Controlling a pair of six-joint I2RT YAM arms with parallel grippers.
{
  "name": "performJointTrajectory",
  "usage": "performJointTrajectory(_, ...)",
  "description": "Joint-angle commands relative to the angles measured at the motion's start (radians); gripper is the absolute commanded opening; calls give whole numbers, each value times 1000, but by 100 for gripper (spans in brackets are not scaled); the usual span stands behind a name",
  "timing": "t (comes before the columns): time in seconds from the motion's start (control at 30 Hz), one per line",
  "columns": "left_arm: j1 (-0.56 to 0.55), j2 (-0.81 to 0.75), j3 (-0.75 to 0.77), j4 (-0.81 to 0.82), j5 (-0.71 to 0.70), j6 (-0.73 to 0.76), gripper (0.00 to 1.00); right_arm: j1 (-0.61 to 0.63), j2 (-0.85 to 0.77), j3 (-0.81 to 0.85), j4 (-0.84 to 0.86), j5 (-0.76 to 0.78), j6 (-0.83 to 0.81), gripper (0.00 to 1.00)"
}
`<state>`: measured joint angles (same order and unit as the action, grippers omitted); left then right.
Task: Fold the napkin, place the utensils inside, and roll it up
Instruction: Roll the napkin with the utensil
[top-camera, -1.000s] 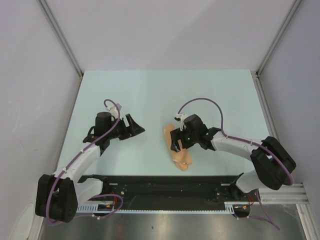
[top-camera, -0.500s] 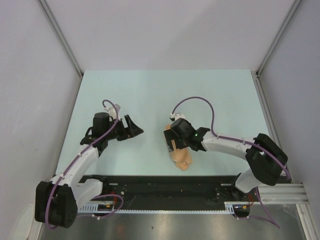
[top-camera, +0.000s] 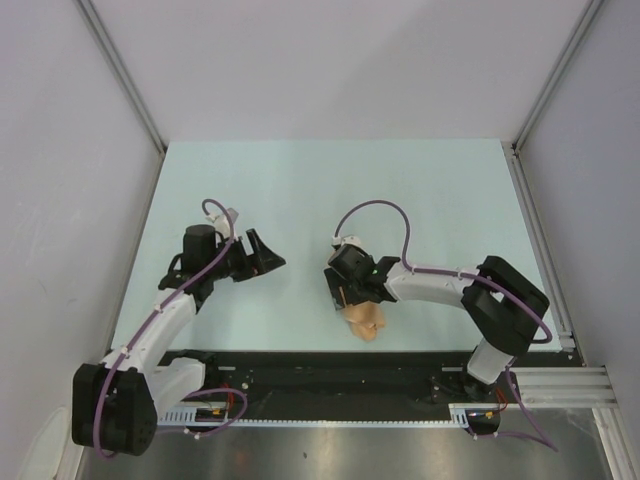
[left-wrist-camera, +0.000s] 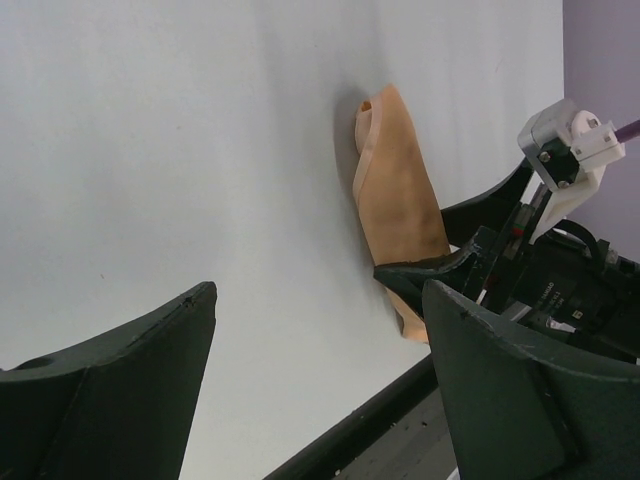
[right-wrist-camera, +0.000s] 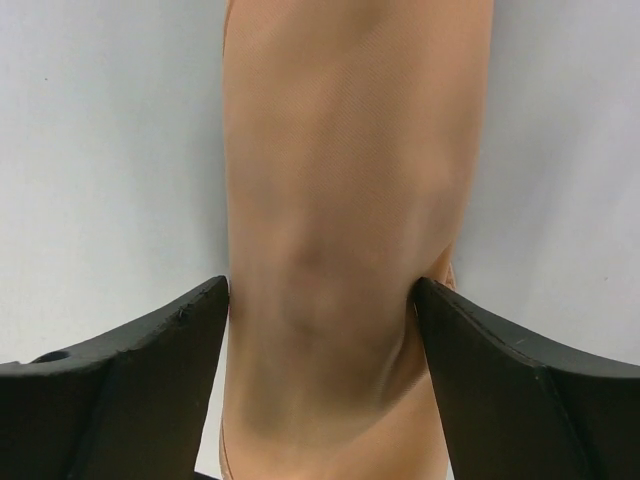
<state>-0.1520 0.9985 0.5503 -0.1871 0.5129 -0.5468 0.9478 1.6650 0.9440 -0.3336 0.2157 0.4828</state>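
Since a second ago the right gripper (top-camera: 343, 290) has come down and turned, so the far end of the napkin (top-camera: 365, 322) is now covered from above and only its near end shows. The left gripper (top-camera: 262, 255) has hardly moved (its fingers stand spread over bare table (top-camera: 300, 180)). The rolled napkin lies on the table between the right gripper's fingers (right-wrist-camera: 150, 350), which press on both its sides and pinch it narrower there. It is well apart from the left gripper.
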Motion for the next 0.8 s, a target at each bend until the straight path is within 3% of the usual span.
performJointTrajectory(0.0,17,-21,36,8,35,21,88,19,51,52,-33,39,39,78)
performJointTrajectory(0.13,25,-23,39,3,39,25,88,17,81,49,-45,36,57,70)
performJointTrajectory(0.37,29,-12,36,12,50,24,88,-43,53,-59,171,-263,51,43)
performJointTrajectory(0.6,9,29,-53,170,55,-68,88,-73,85,-80,369,-570,-38,41)
performJointTrajectory(0.77,-78,124,-69,310,19,-107,89,-104,142,-82,494,-734,-53,41)
